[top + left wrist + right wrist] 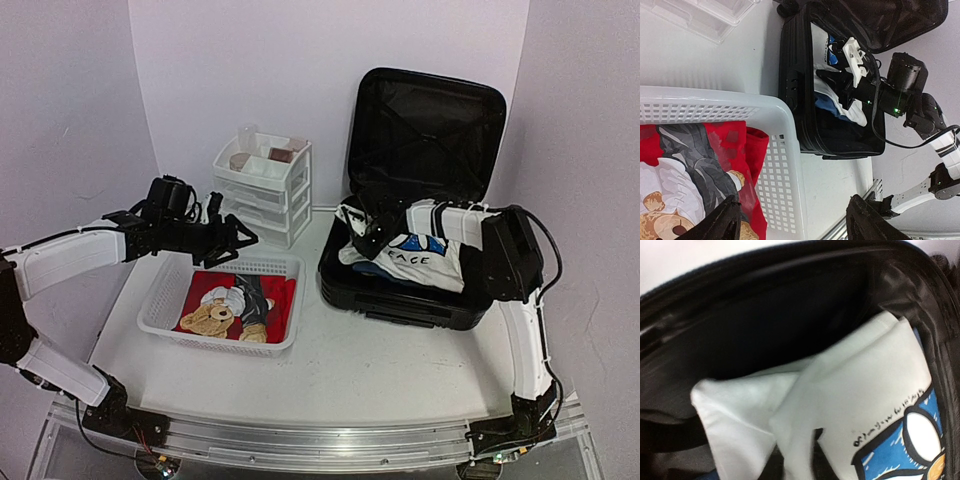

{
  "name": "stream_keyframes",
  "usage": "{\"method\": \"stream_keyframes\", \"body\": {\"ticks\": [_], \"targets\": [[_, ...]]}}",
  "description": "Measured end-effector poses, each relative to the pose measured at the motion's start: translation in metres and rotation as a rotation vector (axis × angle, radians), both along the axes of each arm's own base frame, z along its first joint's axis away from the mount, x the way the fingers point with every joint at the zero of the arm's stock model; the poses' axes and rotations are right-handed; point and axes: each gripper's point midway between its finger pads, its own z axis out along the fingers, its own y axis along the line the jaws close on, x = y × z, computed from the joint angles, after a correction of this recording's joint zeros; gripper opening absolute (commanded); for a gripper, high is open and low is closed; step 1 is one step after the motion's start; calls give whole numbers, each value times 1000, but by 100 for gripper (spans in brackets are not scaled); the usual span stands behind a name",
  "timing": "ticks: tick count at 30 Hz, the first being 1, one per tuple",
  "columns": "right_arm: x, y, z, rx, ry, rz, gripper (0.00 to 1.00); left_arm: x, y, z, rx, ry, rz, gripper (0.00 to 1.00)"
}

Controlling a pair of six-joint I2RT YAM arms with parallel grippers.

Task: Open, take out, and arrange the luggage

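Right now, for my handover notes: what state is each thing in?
Luggage: open, lid upright.
White shirt: in the luggage, bunched up.
Basket: holds a red shirt.
Drawers: shut.
Left end effector: open, over the basket.
Right end effector: at the white shirt, grip unclear.

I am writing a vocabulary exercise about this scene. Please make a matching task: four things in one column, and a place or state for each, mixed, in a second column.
1 luggage
2 white shirt
3 red bear cloth
4 left gripper

a in the basket
b open, over the basket
c lid raised
d inside the luggage

Pairs: 1-c, 2-d, 3-a, 4-b
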Motion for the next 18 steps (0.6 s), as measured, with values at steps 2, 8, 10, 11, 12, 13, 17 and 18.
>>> {"method": "stream_keyframes", "body": {"ticks": [2,8,10,11,12,13,17,18], "targets": [[3,-5,3,35,11,-14,0,1,-5,4,-7,-6,-8,73],[12,-18,22,124,22,-38,0,5,-26,20,-41,-22,-42,73],[13,-22,31,156,22,-41,0,8,-36,26,-61,-19,-59,73],[13,-23,35,168,22,-41,0,9,-40,27,-70,-15,-64,73],[13,-24,39,181,20,-41,0,12,-44,29,-79,-14,-71,73],[13,-24,43,194,21,-38,0,13,-49,31,-94,-10,-79,73],[12,-21,45,233,39,-29,14,23,-65,39,-135,-9,-101,73],[11,-21,45,241,45,-28,20,24,-67,40,-140,-10,-102,72]]}}
